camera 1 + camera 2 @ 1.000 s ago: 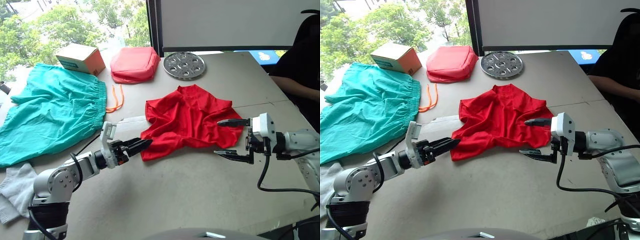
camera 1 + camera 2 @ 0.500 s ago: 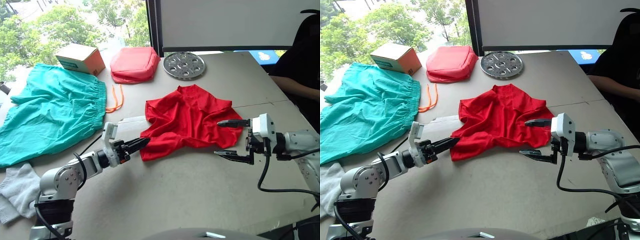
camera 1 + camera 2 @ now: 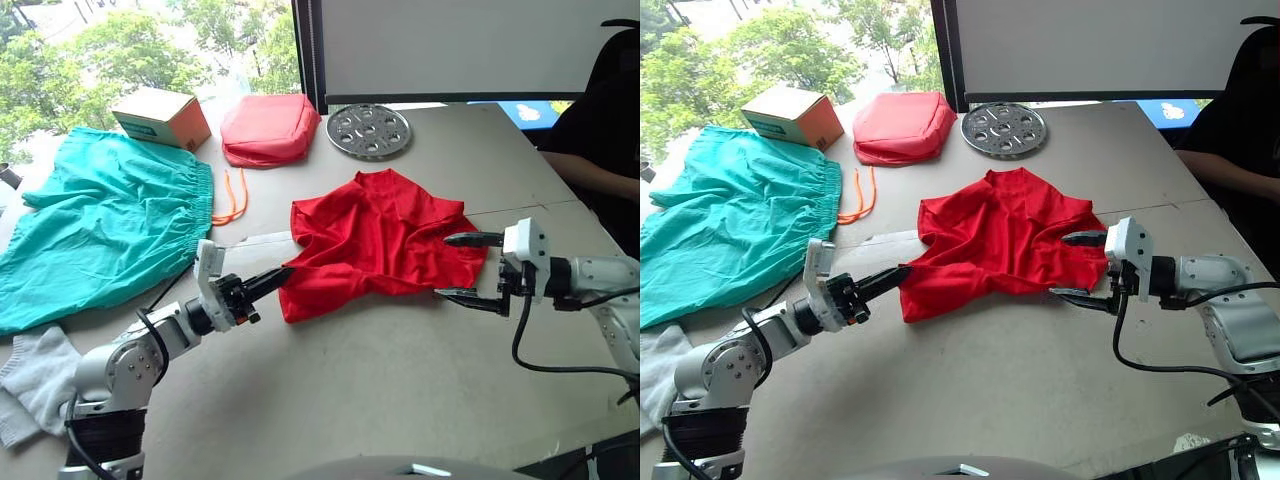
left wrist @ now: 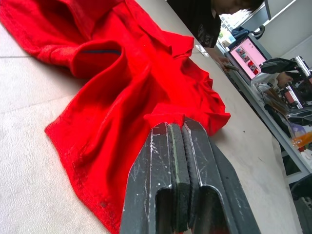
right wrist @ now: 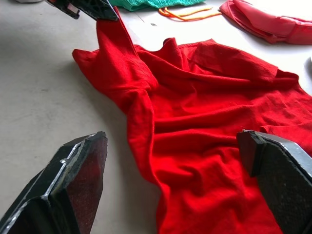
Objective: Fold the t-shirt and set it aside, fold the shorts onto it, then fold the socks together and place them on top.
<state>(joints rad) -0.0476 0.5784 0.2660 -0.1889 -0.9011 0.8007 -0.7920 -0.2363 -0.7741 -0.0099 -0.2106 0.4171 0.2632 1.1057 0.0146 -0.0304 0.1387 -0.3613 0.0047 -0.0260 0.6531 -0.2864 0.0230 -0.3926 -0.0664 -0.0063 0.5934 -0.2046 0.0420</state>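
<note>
1. Left eye view: crumpled t-shirt (image 3: 378, 240) lies mid-frame on the worktop (image 3: 400, 380), still unfolded.
2. Left gripper (image 3: 281, 274), jaws closed, pinches its near-left edge.
3. Right gripper (image 3: 455, 266), jaws wide, flanks its right edge; next, it should pinch that edge.

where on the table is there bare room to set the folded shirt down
Bare table runs along the near edge, in front of the t-shirt and between the left claw and right claw. The far side is crowded: box, pouch, metal disc.

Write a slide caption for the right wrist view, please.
Open right gripper approaches the crumpled red t-shirt; the left gripper pinches its far corner.
</note>
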